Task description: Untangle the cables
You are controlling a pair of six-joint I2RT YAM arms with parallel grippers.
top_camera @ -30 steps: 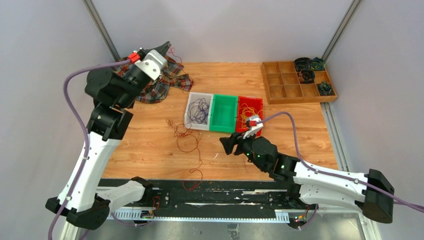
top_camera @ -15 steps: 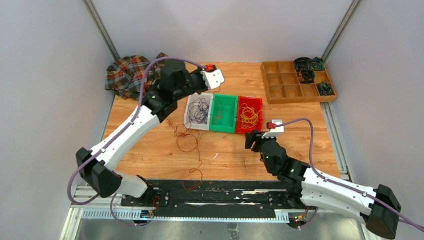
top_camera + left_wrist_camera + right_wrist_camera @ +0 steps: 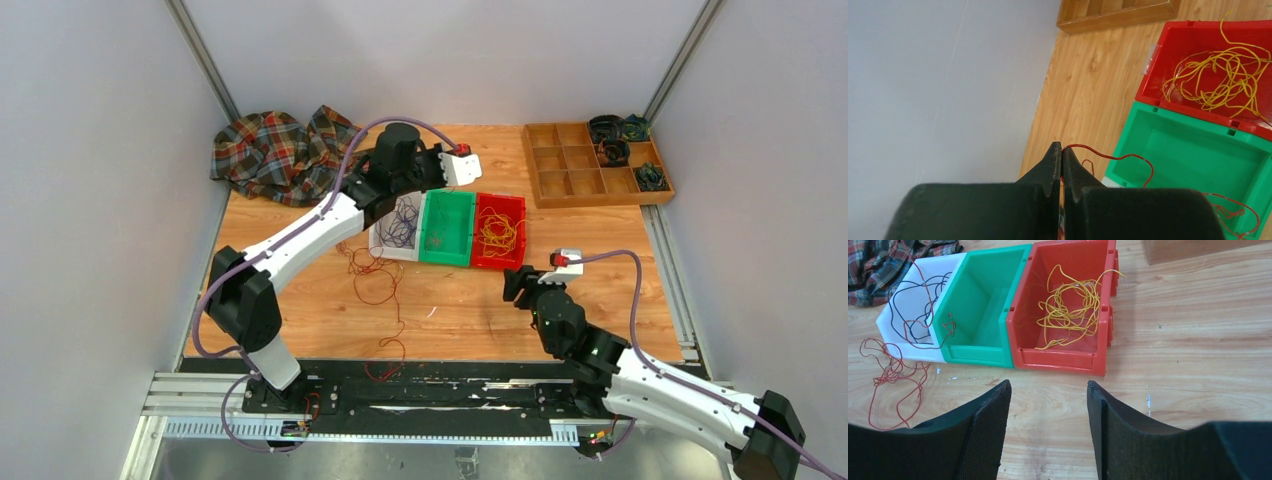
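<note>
My left gripper is shut on a dark red cable and holds it above the back edge of the bins. The strand droops into the green bin, and the rest lies looped on the table, left of the bins. A purple cable lies in the white bin. A yellow cable lies in the red bin. My right gripper is open and empty, low over the bare table in front of the red bin.
A plaid cloth is bunched at the back left corner. A wooden divided tray stands at the back right, with dark cable coils in its far compartments. Walls close in the left, back and right sides.
My left arm has swung from the plaid cloth at the back left rightward to over the bins, carrying the dark red cable. My right gripper has moved right, away from the bins' front.
</note>
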